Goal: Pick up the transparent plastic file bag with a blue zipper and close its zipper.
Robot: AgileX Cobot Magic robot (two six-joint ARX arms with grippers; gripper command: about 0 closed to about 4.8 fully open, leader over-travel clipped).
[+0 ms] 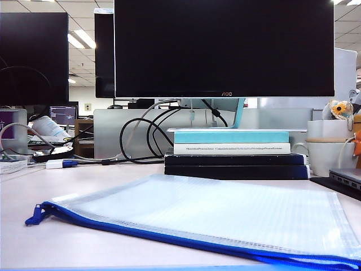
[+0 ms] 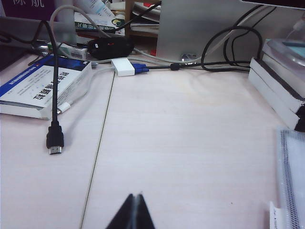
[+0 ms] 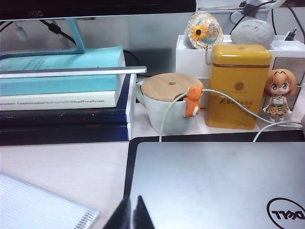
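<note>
The file bag (image 1: 214, 212) lies flat on the pale desk in the exterior view, a translucent mesh-textured pouch. Its blue zipper (image 1: 163, 236) runs along the near long edge, with the blue cord pull (image 1: 35, 216) at the left end. Neither arm shows in the exterior view. My left gripper (image 2: 135, 196) is shut with nothing in it, over bare desk, and a corner of the file bag (image 2: 291, 171) lies off to its side. My right gripper (image 3: 133, 199) is shut and empty, above the edge of a silver laptop (image 3: 214, 181), with another corner of the bag (image 3: 38, 205) beside it.
Stacked teal and black books (image 1: 234, 153) stand behind the bag under a monitor (image 1: 223, 48). A lidded mug (image 3: 169, 107), yellow tin (image 3: 238, 86) and figurine (image 3: 279, 93) crowd the back right. A black HDMI cable (image 2: 55, 138), a blue-white box (image 2: 43, 88) and tangled cables (image 1: 141, 138) sit at the left.
</note>
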